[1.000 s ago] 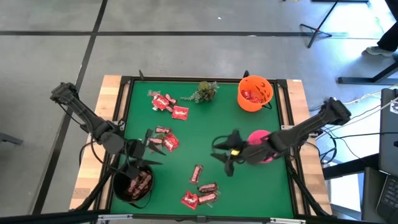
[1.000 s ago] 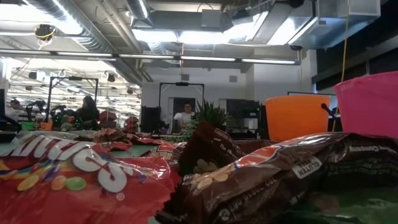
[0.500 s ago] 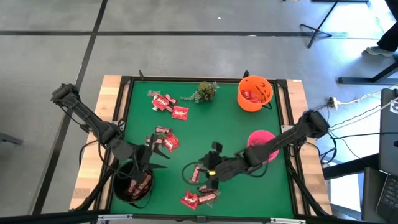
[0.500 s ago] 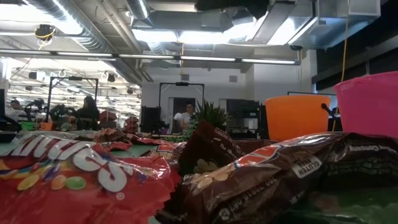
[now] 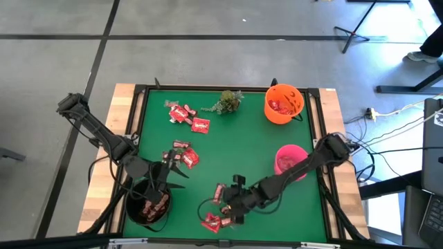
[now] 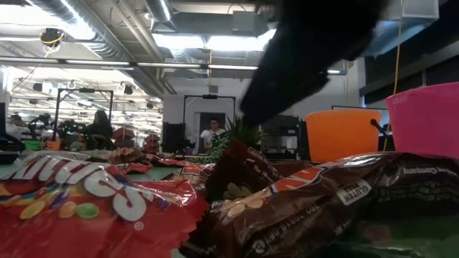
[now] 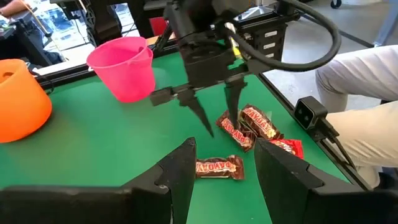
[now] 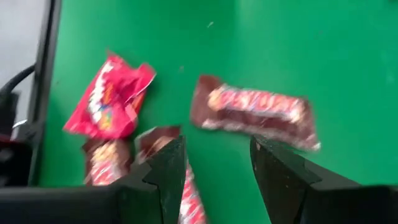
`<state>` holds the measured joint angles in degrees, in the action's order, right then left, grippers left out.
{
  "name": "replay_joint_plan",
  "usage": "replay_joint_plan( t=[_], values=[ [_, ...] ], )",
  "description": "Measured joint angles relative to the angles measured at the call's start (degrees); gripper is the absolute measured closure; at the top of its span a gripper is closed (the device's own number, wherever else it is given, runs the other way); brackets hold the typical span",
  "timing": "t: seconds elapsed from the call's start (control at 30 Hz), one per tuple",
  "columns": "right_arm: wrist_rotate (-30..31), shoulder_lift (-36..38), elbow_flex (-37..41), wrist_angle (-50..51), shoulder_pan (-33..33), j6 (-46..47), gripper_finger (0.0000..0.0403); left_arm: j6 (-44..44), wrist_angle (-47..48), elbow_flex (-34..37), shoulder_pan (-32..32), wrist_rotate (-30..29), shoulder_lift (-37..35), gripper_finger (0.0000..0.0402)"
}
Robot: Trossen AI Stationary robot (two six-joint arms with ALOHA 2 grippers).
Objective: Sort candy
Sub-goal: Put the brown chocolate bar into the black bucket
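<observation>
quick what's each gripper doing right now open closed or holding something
Left gripper: open, empty, beside the black bowl.
Right gripper: open, empty, fingers down over the candy at the near edge.

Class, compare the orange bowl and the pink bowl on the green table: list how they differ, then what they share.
The orange bowl stands at the far edge near the plant sprig; the pink bowl stands nearer, by the right arm. Both bowls hold red candy. Both stand upright, open-topped, on the table's right side.
</observation>
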<state>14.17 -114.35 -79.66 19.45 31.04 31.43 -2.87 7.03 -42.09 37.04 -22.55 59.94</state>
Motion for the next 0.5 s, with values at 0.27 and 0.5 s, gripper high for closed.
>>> replay_joint_plan(
  t=[0.27, 0.5],
  values=[
    [1.3, 0.0, 0.0, 1.0, 4.5, 2.3, 0.0226, -0.3, 0.0, 0.0, 0.0, 0.0, 0.0, 0.0249],
    [2.6, 0.0, 0.0, 0.0, 8.1, 7.4, 0.0226, -1.6, 0.0, 0.0, 0.0, 0.0, 0.0, 0.0249]
  ],
)
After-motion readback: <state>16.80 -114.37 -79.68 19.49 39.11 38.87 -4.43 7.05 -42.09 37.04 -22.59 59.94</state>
